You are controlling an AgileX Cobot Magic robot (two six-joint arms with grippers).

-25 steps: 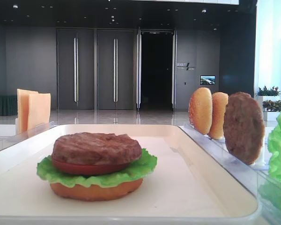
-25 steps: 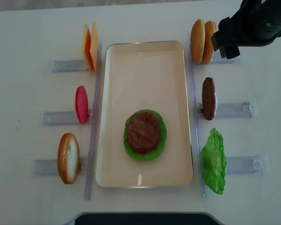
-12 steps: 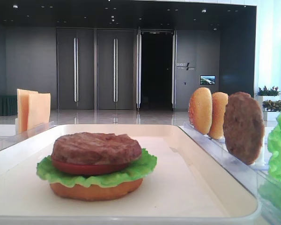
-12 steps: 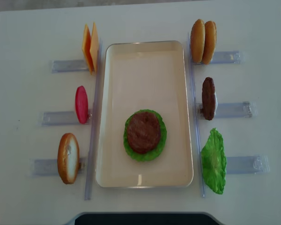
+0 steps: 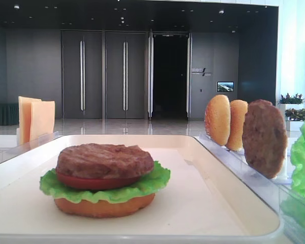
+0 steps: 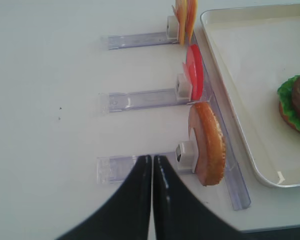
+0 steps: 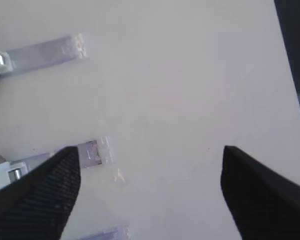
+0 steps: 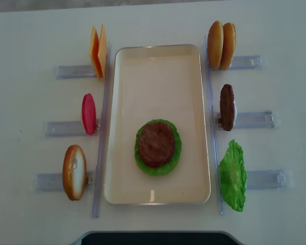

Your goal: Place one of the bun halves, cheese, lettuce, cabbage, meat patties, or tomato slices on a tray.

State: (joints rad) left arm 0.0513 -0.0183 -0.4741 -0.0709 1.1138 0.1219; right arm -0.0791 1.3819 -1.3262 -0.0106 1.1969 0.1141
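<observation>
Half-built burger on the tray point(image 8: 158, 56)

A meat patty point(image 8: 156, 143) tops lettuce point(image 8: 175, 158) near the tray's front. The right gripper point(image 7: 150, 185) hangs spread and empty over bare table; the left gripper point(image 6: 152, 172) is clenched beside a standing bun half point(image 6: 208, 143).

Stacked burger point(image 8: 158, 147) blocks the tray's point(image 8: 158, 66) near half; racks point(image 8: 69, 71) flank it.

Bright, even light overall, barely any shadows. Right wrist view is soft and washed out on the white worktop point(image 7: 180, 75); the low view's backdrop is dim.
</observation>
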